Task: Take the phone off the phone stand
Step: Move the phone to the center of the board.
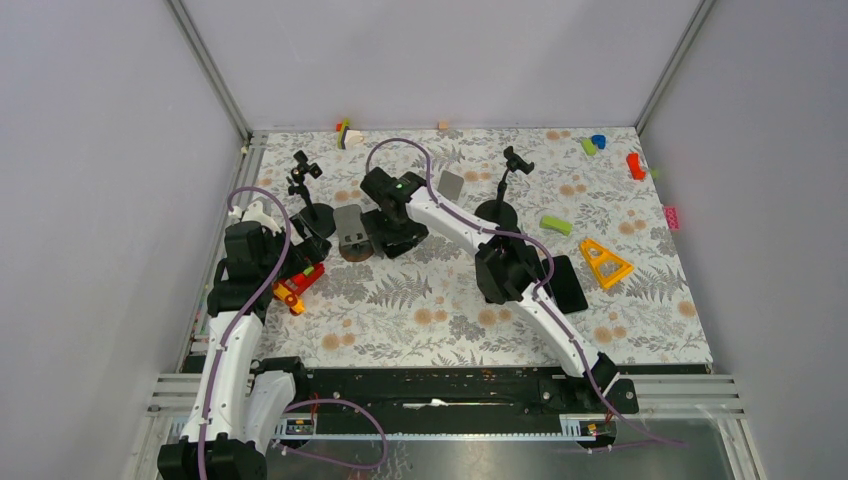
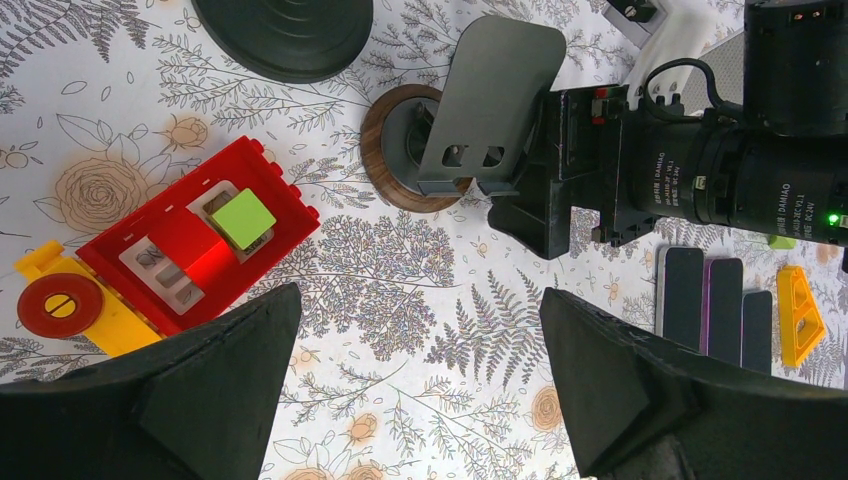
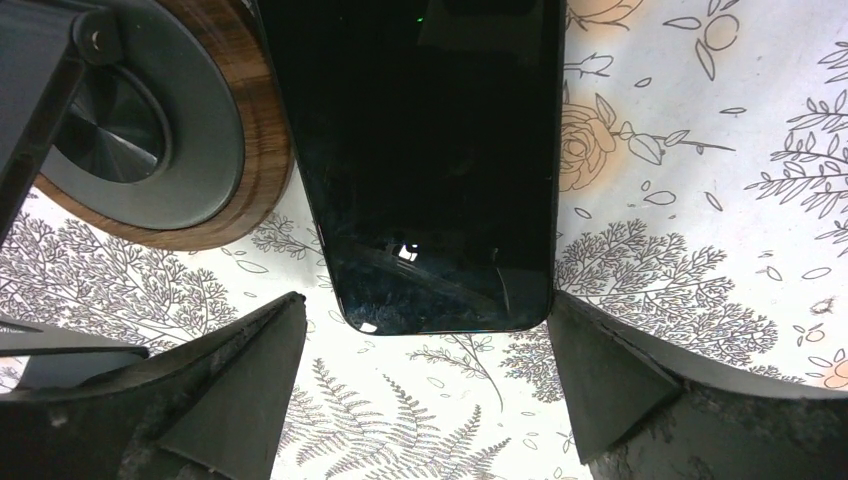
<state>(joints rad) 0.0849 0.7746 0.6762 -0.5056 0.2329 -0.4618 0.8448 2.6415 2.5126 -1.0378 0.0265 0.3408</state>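
The phone stand has a round wooden base and a tilted grey plate that holds nothing; it stands left of centre. The black phone shows in the right wrist view, screen up, beside the base and overlapping its rim. My right gripper is open, its fingers on either side of the phone's near end, right next to the stand. My left gripper is open and empty above the mat, just left of the stand.
A red and yellow toy lies by the left gripper. Two black tripod holders stand behind. Dark slabs lie under the right arm. An orange triangle and a green block lie to the right.
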